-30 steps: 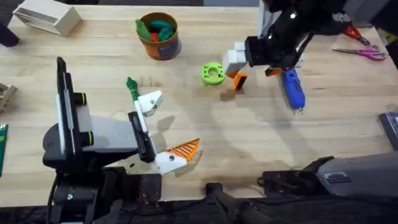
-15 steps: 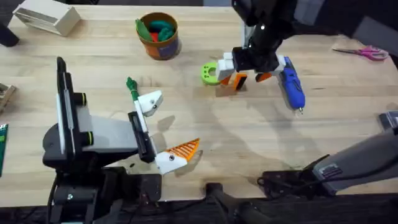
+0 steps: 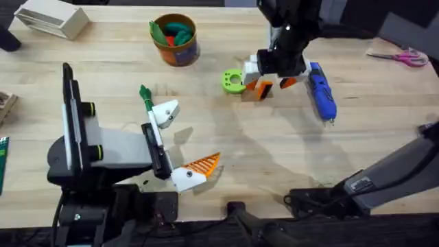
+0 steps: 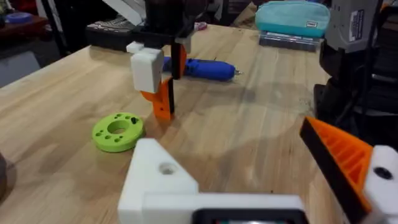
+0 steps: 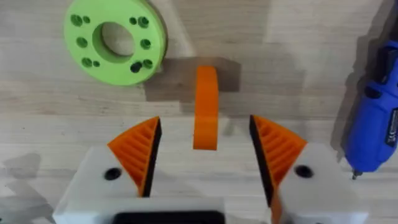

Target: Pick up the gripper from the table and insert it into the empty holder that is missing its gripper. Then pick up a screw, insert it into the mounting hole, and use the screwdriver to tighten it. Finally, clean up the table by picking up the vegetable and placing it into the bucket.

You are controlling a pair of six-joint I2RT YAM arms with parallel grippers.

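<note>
Change: over the last second the right arm has swung in from the right and dropped, so the right gripper (image 3: 271, 77) now sits straddling the thin upright orange curved piece on the wooden table (image 3: 274, 151).
Jaws: spread wide, an orange pad on each side of the piece, nothing held yet.
Meaning: looks like the pick-up step is lined up, closing is probably next.
Left gripper (image 4: 273, 180): parked near the left base, one finger a bare white pointed holder (image 4: 163, 186), empty.
Tight spots: bright green plastic ring (image 3: 234, 81) just left of the orange piece, blue pen-shaped screwdriver (image 3: 321, 92) just right.
Open room: plenty of bare wood between there and the holder.
</note>
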